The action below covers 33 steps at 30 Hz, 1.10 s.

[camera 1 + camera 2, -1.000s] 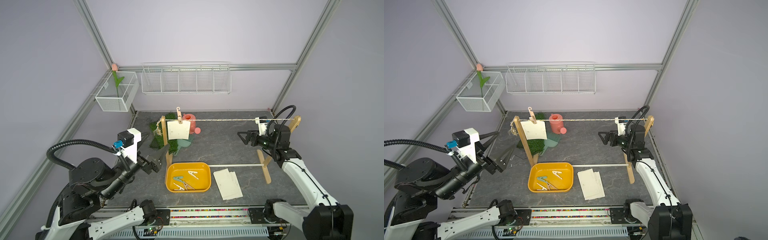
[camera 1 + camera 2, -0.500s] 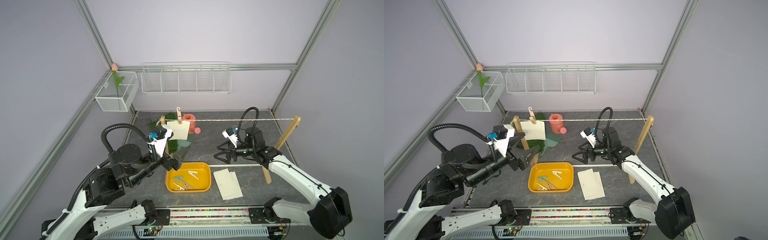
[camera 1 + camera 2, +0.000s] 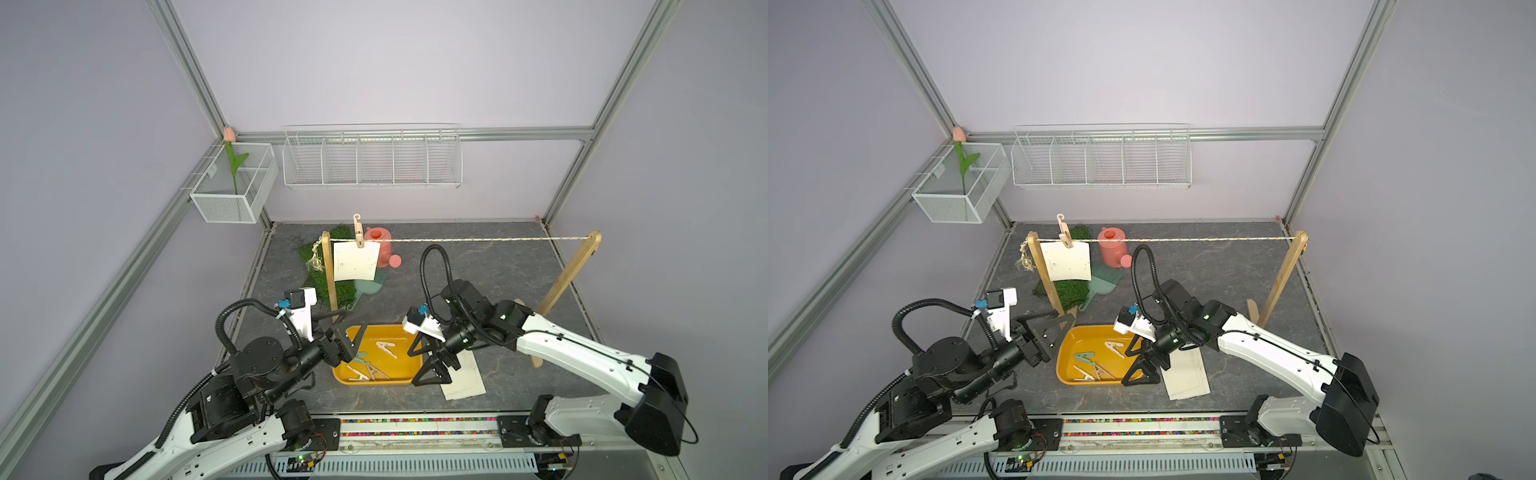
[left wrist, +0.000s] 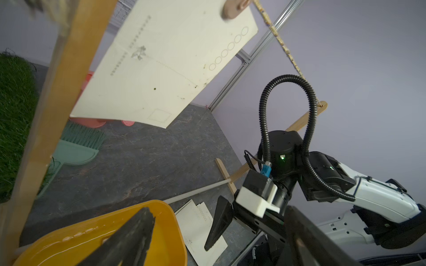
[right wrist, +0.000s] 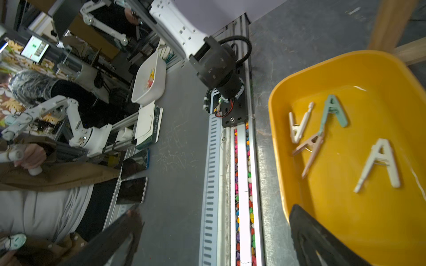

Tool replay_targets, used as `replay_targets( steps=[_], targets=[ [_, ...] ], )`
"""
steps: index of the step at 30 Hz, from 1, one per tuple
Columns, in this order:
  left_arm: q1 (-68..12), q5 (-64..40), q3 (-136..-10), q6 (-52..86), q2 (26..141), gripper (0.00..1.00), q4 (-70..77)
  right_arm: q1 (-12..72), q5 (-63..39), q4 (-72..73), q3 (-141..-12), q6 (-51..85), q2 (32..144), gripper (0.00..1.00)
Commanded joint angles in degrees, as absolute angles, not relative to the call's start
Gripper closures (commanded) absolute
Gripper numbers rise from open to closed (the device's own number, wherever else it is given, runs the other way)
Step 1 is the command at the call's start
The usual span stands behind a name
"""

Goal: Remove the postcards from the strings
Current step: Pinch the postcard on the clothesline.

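Note:
One cream postcard (image 3: pixel 356 261) hangs at the left end of the string (image 3: pixel 478 240), pinned by a beige clothespin (image 3: pixel 358 239); the left wrist view shows this postcard (image 4: pixel 161 69) close up. Other postcards lie in a stack (image 3: pixel 465 374) on the table, right of the yellow tray (image 3: pixel 409 376). My left gripper (image 3: pixel 351 338) is open and empty, raised at the tray's left end, in front of the hanging card. My right gripper (image 3: pixel 415 370) is open and empty over the tray's right edge, beside the stack. The stack is partly hidden by it.
Several clothespins (image 5: pixel 332 138) lie in the tray. Two wooden posts (image 3: pixel 329 270) (image 3: pixel 569 282) carry the string, joined low by a white rod (image 4: pixel 196 191). Behind stand a pink watering can (image 3: pixel 380 245), a grass mat (image 3: pixel 1069 291) and a teal brush (image 3: pixel 1102 282). Wire baskets (image 3: pixel 372 160) hang on the back wall.
My right gripper has come from the right post down and to the left to the tray's right edge. My left arm has swung right, bringing its gripper to the tray's left end.

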State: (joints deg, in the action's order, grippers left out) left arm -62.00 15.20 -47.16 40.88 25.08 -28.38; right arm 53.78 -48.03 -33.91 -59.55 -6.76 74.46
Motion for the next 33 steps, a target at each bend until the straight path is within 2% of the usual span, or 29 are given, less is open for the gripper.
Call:
replay_targets(
  steps=[1,5,10,14,21,27,33],
  targets=[
    [-62.05,16.97,-41.71,50.02,24.18,0.07,-18.52,58.45,-45.51,-43.42,-63.72,-11.24,74.23,0.04],
    [-61.39,18.10,-34.30,54.49,23.95,0.02,-6.01,60.99,-38.98,-46.49,-71.07,-10.64,67.90,0.00],
    [-59.17,18.97,-28.32,59.68,24.70,0.00,4.50,61.02,-28.75,-40.68,-76.88,-9.55,57.78,0.10],
    [-58.97,22.81,-23.66,60.36,24.42,0.00,13.66,60.87,-17.75,-33.75,-81.10,-9.60,54.66,0.11],
    [-58.89,28.76,-17.89,57.26,26.34,0.00,27.78,57.14,-10.83,-20.82,-92.12,-5.31,64.07,0.11],
    [-57.36,28.95,-17.07,50.73,30.79,0.00,37.76,51.00,-20.63,-19.00,-104.19,0.37,76.78,0.11],
    [-53.61,26.12,-19.78,47.37,34.78,0.00,41.02,50.12,-22.21,-21.61,-112.35,0.70,84.65,0.11]
  ],
)
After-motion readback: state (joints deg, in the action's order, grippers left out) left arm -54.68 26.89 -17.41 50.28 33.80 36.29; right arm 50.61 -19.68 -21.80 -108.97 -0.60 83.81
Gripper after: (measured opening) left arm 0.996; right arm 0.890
